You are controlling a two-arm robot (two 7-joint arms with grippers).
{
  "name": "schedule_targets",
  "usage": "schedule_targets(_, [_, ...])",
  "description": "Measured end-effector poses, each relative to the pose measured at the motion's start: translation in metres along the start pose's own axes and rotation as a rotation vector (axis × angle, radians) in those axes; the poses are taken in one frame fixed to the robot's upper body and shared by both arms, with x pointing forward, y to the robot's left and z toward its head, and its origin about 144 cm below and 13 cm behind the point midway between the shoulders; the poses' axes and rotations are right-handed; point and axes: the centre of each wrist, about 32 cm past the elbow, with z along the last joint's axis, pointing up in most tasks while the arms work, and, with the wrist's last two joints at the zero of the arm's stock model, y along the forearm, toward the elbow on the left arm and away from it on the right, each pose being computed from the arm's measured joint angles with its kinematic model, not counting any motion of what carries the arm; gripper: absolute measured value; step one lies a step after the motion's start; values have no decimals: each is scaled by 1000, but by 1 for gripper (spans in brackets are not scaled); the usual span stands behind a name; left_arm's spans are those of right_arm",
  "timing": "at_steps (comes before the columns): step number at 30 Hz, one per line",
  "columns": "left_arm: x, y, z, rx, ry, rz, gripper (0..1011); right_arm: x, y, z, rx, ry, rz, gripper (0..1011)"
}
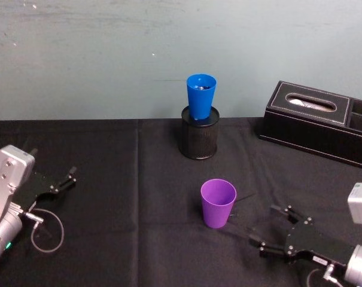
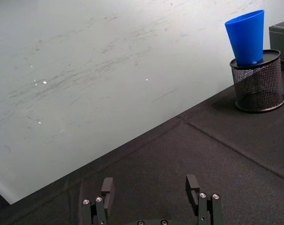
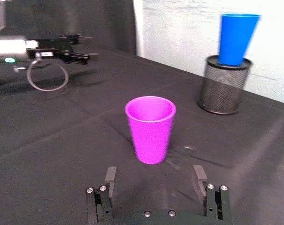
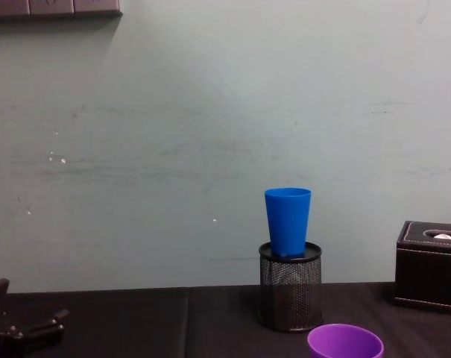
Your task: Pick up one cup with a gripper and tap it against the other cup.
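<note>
Overhead, chest-level, wrists — blue cup (image 1: 201,95) shared

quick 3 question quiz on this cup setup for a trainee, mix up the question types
1. True or false: the blue cup stands in the mesh pen holder.
2. The purple cup is: A held aloft; B upright on the black cloth; C lying on its side.
3. Fill in: the left end effector and the right end effector are both ____.
Key: 1 false; 2 B; 3 open.
</note>
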Motion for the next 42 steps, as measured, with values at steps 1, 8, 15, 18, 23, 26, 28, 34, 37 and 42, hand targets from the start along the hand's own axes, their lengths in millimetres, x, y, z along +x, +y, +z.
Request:
schedule_targets(1, [0,0,0,0,0,0,1000,-1,1,-1,3,-1,8,1003])
schedule_targets(8, [0,0,0,0,0,0,1000,-5,18,-6,28,-14,46,1003])
schedule_targets(15, [0,0,0,0,0,0,1000,-6,36,-8,57,-33,51,1003])
schedule_targets(18, [0,0,0,0,0,0,1000,-7,42,-9,63,-35,49,1003])
schedule_targets(23, [0,0,0,0,0,0,1000,-7,49,-9,73,-38,50,1003])
schedule_targets(26, [0,0,0,0,0,0,1000,-7,54,-9,78,-41,49,1003])
schedule_targets(28, [0,0,0,0,0,0,1000,-6,57,-9,80,-42,49,1003])
schedule_targets(34, [0,0,0,0,0,0,1000,-4,66,-6,91,-43,46,1003])
schedule_targets(37, [0,0,0,0,0,0,1000,-3,69,-6,93,-42,44,1003])
schedule_targets(42, [0,0,0,0,0,0,1000,-4,74,-5,95,-37,38,1003])
